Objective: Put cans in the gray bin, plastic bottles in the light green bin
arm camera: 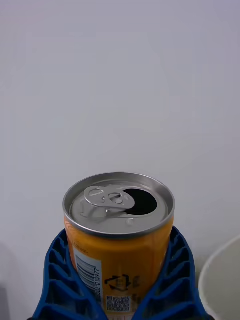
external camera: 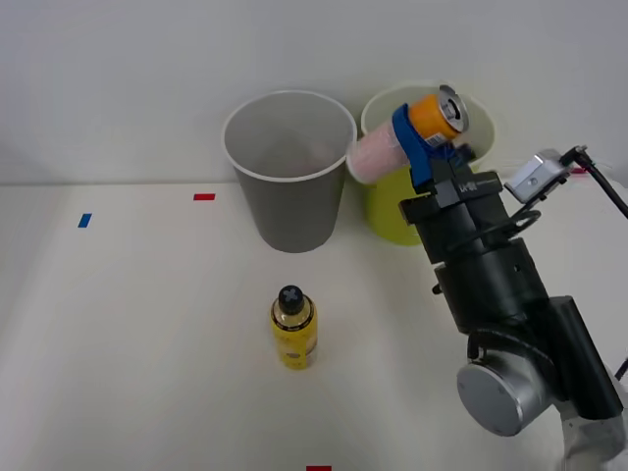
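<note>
My end effector (external camera: 424, 137) is clamped around the can (external camera: 412, 132), held tilted above the light green bin (external camera: 388, 221) (wrong one). Next I must carry it left over the gray bin (external camera: 289, 196) and release.

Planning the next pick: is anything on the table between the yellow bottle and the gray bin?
No. In the front view the table between the yellow bottle and the gray bin is bare.

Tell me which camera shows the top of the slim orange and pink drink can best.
The right wrist view: the slim orange and pink drink can sits close up, its silver lid and open mouth clear. The front view shows the whole can tilted in the right gripper near the bins, lid small.
</note>
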`<state>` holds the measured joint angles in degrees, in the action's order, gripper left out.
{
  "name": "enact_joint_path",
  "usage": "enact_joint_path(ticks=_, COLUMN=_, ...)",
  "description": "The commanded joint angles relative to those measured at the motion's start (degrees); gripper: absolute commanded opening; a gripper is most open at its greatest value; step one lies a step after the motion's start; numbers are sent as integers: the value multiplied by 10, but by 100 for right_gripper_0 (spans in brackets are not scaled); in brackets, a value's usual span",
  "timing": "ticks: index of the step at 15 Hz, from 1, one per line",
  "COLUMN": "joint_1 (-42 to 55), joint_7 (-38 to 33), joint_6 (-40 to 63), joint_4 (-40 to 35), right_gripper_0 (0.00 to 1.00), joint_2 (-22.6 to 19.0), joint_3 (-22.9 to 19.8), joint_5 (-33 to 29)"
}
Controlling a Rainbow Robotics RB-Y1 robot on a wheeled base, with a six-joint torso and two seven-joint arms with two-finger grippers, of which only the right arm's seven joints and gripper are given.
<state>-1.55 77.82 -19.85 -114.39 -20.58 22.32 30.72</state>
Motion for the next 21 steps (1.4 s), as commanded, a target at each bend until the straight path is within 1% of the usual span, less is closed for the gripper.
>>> enact_joint_path(ticks=1, joint_1=-60, joint_7=8, joint_6=83, joint_4=0, right_gripper_0=0, joint_2=33, joint_3=-15, joint_5=-13)
enact_joint_path(ticks=2, joint_1=-89, joint_7=12, joint_6=128, joint_4=0, right_gripper_0=0, joint_2=56, joint_3=-22, joint_5=-17)
enact_joint_path(ticks=6, joint_1=-167, joint_7=29, joint_6=286, joint_4=0, right_gripper_0=0, joint_2=116, joint_3=-67, joint_5=-35)
enact_joint_path(ticks=8, joint_1=-194, joint_7=34, joint_6=347, joint_4=0, right_gripper_0=0, joint_2=141, joint_3=-85, joint_5=-47)
enact_joint_path(ticks=11, joint_1=-217, joint_7=38, joint_6=409, joint_4=0, right_gripper_0=0, joint_2=164, joint_3=-99, joint_5=-65)
enact_joint_path(ticks=13, joint_1=-240, joint_7=41, joint_6=402, joint_4=38, right_gripper_0=0, joint_2=173, joint_3=-96, joint_5=-72)
enact_joint_path(ticks=15, joint_1=-276, joint_7=50, joint_6=372, joint_4=108, right_gripper_0=0, joint_2=185, joint_3=-95, joint_5=-81)
enact_joint_path(ticks=17, joint_1=-295, joint_7=62, joint_6=360, joint_4=148, right_gripper_0=0, joint_2=193, joint_3=-94, joint_5=-98)
enact_joint_path(ticks=18, joint_1=-299, joint_7=66, joint_6=360, joint_4=156, right_gripper_0=0, joint_2=193, joint_3=-90, joint_5=-133)
enact_joint_path(ticks=19, joint_1=-299, joint_7=65, joint_6=360, joint_4=158, right_gripper_0=0, joint_2=193, joint_3=-88, joint_5=-147)
enact_joint_path(ticks=21, joint_1=-299, joint_7=67, joint_6=361, joint_4=158, right_gripper_0=0, joint_2=193, joint_3=-81, joint_5=-153)
